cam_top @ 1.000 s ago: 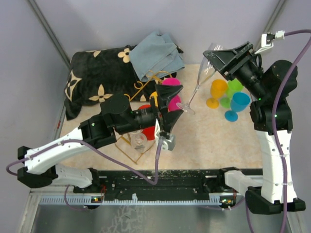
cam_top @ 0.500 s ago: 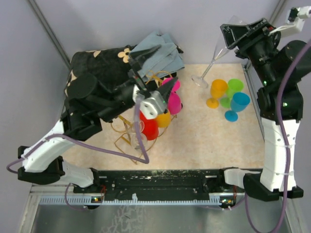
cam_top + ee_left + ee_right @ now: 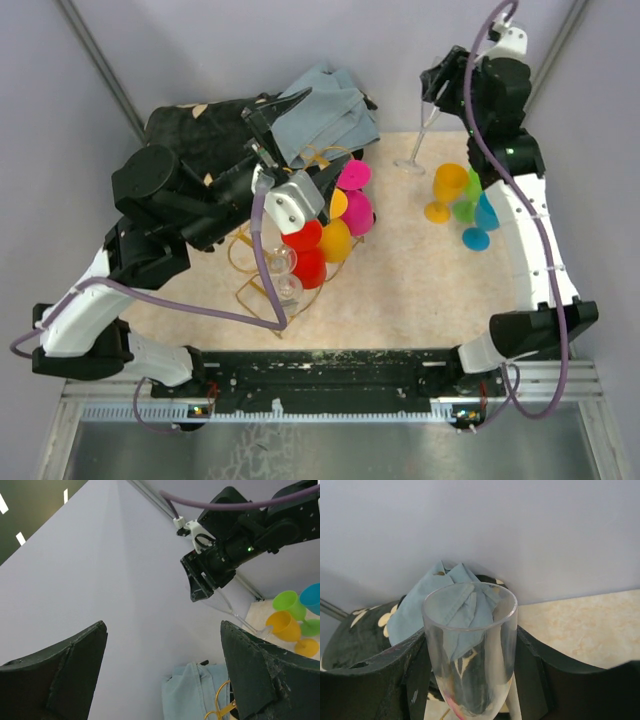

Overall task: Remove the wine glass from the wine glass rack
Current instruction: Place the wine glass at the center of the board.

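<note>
Gold wine glass rack mid-table. Above it, the left gripper hangs empty, fingers spread wide. Far right of the rack, the right gripper pinches the clear wine glass. It looks lifted clear; next, stand it down gently and release.

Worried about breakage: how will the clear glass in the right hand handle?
The clear glass looks thin-walled, so probably fragile under squeezing. Its long stem and small foot suggest it tips easily; smooth walls may slip.
</note>
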